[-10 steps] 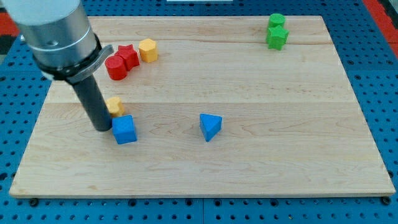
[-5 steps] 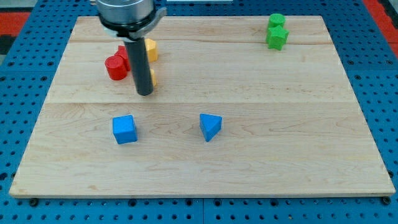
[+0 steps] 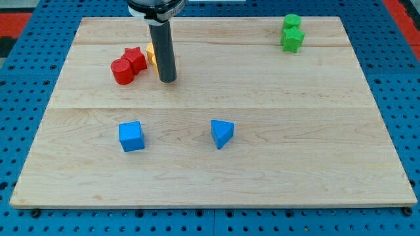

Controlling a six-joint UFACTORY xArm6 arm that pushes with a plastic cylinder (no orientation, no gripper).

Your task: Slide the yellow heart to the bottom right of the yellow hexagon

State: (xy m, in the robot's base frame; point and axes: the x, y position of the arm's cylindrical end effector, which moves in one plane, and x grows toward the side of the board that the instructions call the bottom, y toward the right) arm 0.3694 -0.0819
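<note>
My rod comes down from the view's top, and my tip [image 3: 168,80] rests on the board in the upper left part. A sliver of a yellow block [image 3: 150,54] shows just left of the rod, next to the red blocks; it sits where the yellow hexagon stood. The rod covers most of it. A second yellow block, the heart, shows partly at the rod's left edge, just below the hexagon.
A red star [image 3: 136,58] and a red cylinder [image 3: 121,71] sit left of the rod. A blue cube [image 3: 131,136] and a blue triangular block [image 3: 222,133] lie lower down. Two green blocks [image 3: 292,21] [image 3: 293,40] sit at the top right of the wooden board [image 3: 315,131].
My tip has moved up and to the right, from beside the blue cube to just right of the red blocks. The yellow heart travelled with it and is now partly in sight.
</note>
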